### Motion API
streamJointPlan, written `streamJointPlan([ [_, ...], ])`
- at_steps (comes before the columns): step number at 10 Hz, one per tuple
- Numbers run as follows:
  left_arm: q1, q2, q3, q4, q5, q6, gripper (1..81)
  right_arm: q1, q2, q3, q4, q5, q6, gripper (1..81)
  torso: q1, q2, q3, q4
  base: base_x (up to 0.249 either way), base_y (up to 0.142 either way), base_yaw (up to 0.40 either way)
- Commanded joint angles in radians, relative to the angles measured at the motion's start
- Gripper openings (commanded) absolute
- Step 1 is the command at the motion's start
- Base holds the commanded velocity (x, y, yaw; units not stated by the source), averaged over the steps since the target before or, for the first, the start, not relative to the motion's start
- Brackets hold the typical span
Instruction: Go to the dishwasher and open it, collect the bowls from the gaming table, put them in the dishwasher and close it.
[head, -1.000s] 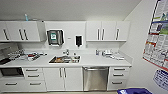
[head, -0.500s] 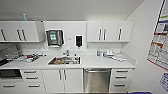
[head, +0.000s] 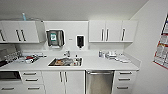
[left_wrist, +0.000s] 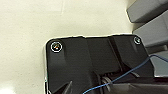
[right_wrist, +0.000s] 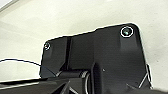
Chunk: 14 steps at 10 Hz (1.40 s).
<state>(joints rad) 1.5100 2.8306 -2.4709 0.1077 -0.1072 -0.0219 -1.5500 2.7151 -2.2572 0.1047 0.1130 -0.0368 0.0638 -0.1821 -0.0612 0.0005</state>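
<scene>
The dishwasher (head: 99, 82) is the steel-fronted unit under the white counter, right of centre in the head view, with a horizontal bar handle (head: 99, 73) along its top. Its door is closed. Bowls and gaming table are out of view. In both wrist views I see pale floor beyond the robot's own dark plate.
A white kitchenette faces me: counter (head: 100, 65) with a sink (head: 65, 61) holding dishes, upper cabinets (head: 112, 31), a paper towel dispenser (head: 54, 38) and soap dispenser (head: 80, 41). White drawers (head: 123, 80) flank the dishwasher's right. A wall with posters (head: 162, 51) closes the right side.
The whole head view has shifted and grown: the kitchenette is nearer and sits lower in the picture, so the camera has moved closer to it.
</scene>
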Motion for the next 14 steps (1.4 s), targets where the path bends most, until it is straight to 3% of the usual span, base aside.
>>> streamJointPlan([
  [1,-0.063,-0.012,0.007,0.004,0.04,0.007,81.1,0.057,-0.022,0.006,-0.003,-0.045,-0.003,81.1,0.0,0.0,0.0,0.0,0.152,0.0,0.0],
  [14,-0.061,-0.008,0.003,0.007,0.04,0.007,81.1,0.06,0.002,-0.022,-0.005,-0.047,-0.008,81.1,-0.003,-0.001,0.0,0.0,0.153,0.0,0.0],
])
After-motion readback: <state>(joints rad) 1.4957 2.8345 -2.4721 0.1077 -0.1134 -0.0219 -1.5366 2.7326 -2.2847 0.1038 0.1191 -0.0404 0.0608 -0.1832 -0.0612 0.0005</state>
